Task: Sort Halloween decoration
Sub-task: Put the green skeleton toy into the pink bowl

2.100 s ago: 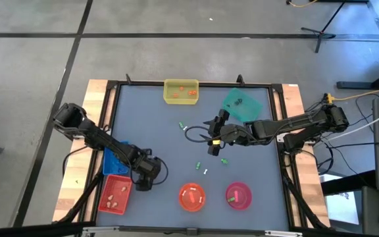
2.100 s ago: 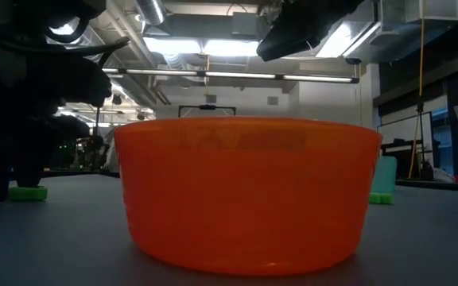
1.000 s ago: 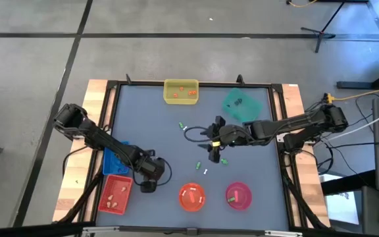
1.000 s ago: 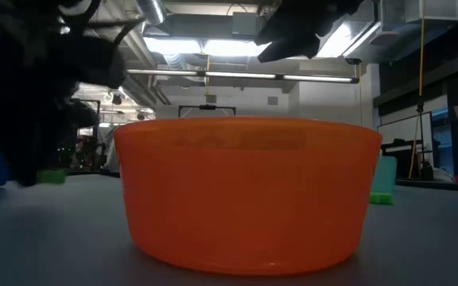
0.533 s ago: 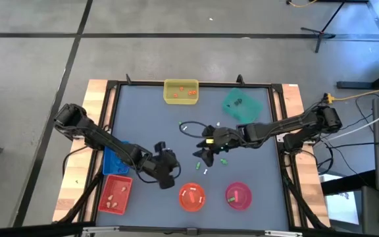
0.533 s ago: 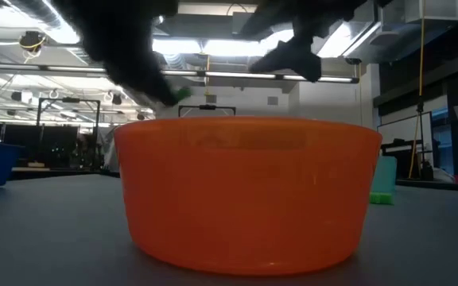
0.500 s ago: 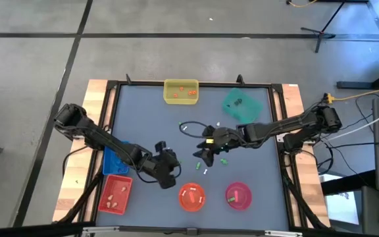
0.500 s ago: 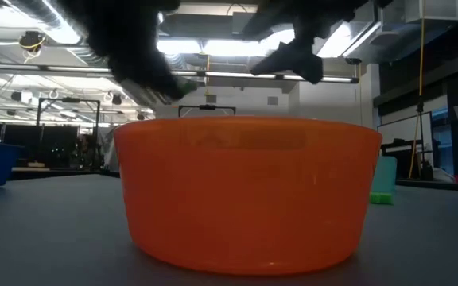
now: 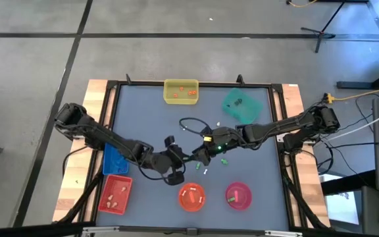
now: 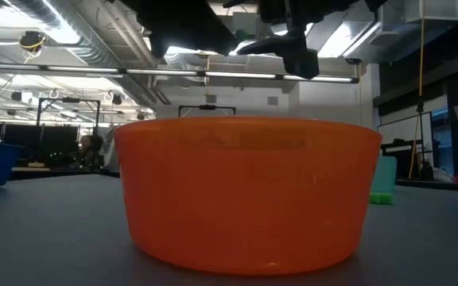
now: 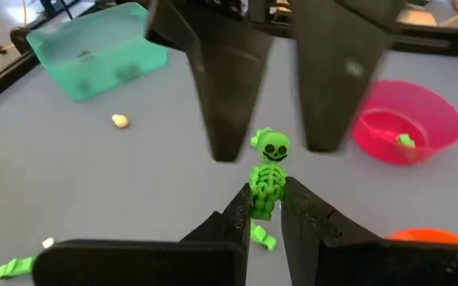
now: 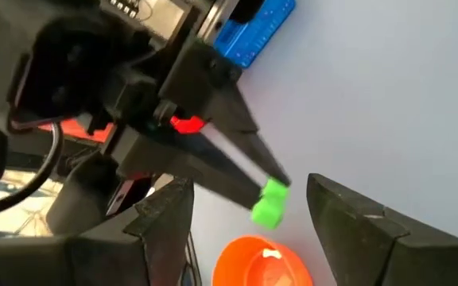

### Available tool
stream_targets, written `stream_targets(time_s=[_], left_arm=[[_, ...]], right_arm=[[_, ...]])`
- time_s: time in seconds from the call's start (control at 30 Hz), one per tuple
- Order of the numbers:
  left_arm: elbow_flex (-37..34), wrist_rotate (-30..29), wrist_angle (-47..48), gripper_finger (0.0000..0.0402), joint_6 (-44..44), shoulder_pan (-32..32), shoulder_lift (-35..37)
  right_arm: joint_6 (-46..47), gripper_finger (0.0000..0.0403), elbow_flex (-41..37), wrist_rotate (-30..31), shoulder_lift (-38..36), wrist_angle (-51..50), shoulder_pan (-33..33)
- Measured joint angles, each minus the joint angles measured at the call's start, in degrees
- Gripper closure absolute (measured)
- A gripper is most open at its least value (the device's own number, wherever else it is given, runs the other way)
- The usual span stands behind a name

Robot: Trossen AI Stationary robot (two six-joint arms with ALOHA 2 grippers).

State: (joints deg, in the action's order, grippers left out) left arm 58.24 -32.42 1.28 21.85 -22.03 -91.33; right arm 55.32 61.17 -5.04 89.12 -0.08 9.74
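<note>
- Green skeleton trinket [image 11: 267, 173]: upright, pinched at its lower body by the left gripper [image 11: 262, 208], held above the table near its middle.
- Right gripper [image 12: 249, 208]: jaws spread wide, empty, facing the skeleton, which sits between its fingers [image 12: 344, 218] without touching.
- Step in hand, as judged: hand-over from left to right.
- Next move calls for the right jaws closing on the head before the left lets go.
- Pink bowl [image 11: 408, 119]: holds a green piece, the likely destination.
- Loose trinkets [image 9: 223, 160]: lying nearby on the table.
</note>
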Motion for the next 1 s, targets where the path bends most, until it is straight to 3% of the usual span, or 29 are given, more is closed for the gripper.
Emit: stream_targets(time_s=[0.3, 0.7, 1.0], left_arm=[[0.0, 0.0, -1.0, 0.0369, 0.0, 0.8, 0.0], [0.0, 0.0, -1.0, 0.0369, 0.0, 0.8, 0.0], [0.0, 0.0, -0.9, 0.0369, 0.0, 0.8, 0.0]], right_arm=[[0.6, 0.0167, 0.0, -0.2, 0.0, -0.8, 0.0], [0.6, 0.0289, 0.0, -0.2, 0.0, -1.8, 0.0], [0.3, 0.0347, -0.1, -0.2, 0.0, -1.9, 0.0]])
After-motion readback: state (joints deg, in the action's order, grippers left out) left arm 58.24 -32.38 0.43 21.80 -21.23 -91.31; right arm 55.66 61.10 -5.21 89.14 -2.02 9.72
